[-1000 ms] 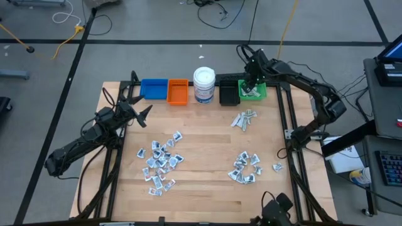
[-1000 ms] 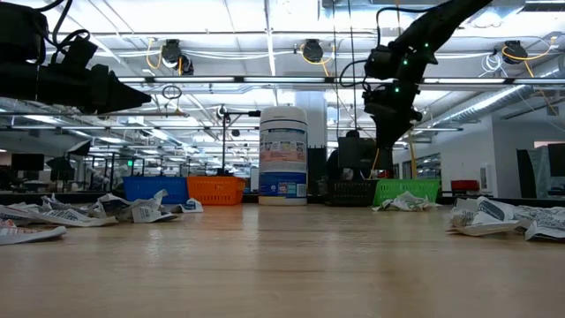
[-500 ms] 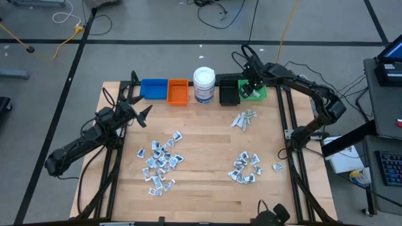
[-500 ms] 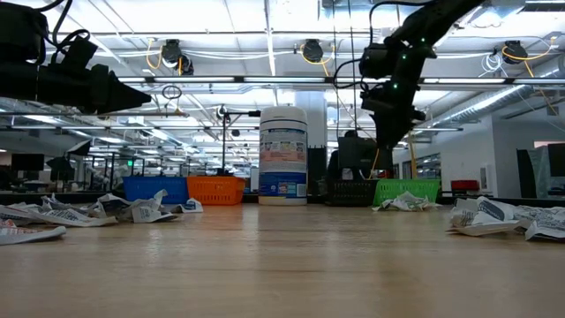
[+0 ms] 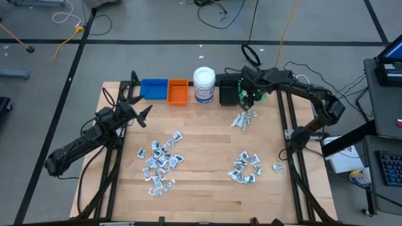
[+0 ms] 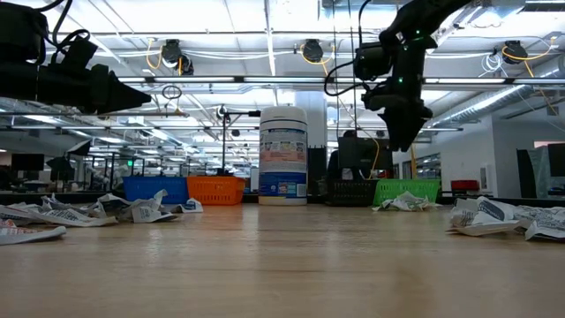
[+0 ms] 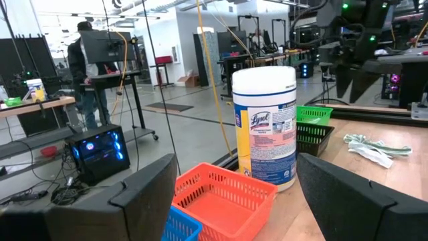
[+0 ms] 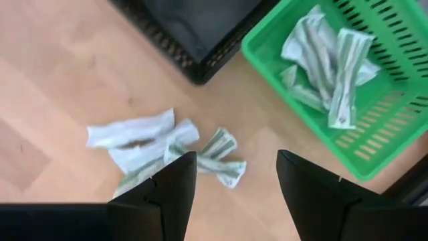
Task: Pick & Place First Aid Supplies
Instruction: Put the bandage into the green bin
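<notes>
From above, the right gripper [image 5: 249, 95] hangs over the table's far edge, just by the green bin [image 5: 259, 94] and the black bin [image 5: 228, 93], fingers apart w/ nothing between them. A small clump of packets [image 5: 244, 118] lies near it on the wood; two bigger scatters sit toward the near side, one left of centre [image 5: 161, 161], one right [image 5: 246, 167]. Blue bin [image 5: 154, 88], orange bin [image 5: 178, 91] and white jar [image 5: 204, 85] line the far edge. Left gripper [image 5: 142, 113] waits at the left side, fingers spread, empty. Low view: right gripper [image 6: 404, 124] is up in the air, clear of the tabletop, jar [image 6: 282, 155] beside it in the bkgd; packets [image 6: 406, 202] lie in front of the green bin [image 6: 404, 190]. Left wrist view: wide-open fingers [image 7: 144, 197] frame the jar [image 7: 264, 124] and orange bin [image 7: 221, 197]; a person [image 7: 83, 67] stands at a desk behind. Right wrist view: parted fingers [image 8: 167, 191], empty, over loose packets [image 8: 160, 150] on the wood; more packets [image 8: 328, 57] already lie inside the green bin [image 8: 361, 150].
</notes>
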`<state>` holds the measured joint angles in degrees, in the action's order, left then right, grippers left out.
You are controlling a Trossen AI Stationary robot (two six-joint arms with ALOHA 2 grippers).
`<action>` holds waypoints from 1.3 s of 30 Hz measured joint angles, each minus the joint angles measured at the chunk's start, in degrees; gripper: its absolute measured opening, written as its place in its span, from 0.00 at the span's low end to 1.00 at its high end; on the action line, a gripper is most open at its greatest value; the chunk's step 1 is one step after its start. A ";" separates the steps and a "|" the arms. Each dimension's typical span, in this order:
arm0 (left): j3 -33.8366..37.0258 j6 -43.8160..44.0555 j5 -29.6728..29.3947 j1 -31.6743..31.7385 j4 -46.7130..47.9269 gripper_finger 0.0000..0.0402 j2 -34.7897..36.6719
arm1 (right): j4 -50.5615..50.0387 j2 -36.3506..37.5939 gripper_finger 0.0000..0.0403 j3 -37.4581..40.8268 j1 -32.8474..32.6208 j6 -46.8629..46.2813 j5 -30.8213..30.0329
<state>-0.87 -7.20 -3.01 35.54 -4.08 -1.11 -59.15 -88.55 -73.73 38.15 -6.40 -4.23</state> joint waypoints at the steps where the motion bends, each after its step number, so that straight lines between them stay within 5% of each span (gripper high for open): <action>1: -0.01 0.00 0.00 0.00 0.00 0.77 0.01 | -0.57 0.00 0.50 0.00 -0.30 0.68 -0.01; 18: 0.00 0.00 0.00 0.01 -0.02 0.77 -0.01 | -4.19 0.00 0.50 4.12 -1.90 6.06 -0.13; 39: -0.01 0.00 0.00 0.01 -0.02 0.77 -0.01 | 16.96 -0.02 0.50 22.29 -2.23 27.73 -0.50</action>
<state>-0.89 -7.20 -3.01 35.55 -4.10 -1.13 -42.18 -88.58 -51.44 35.92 21.33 -4.73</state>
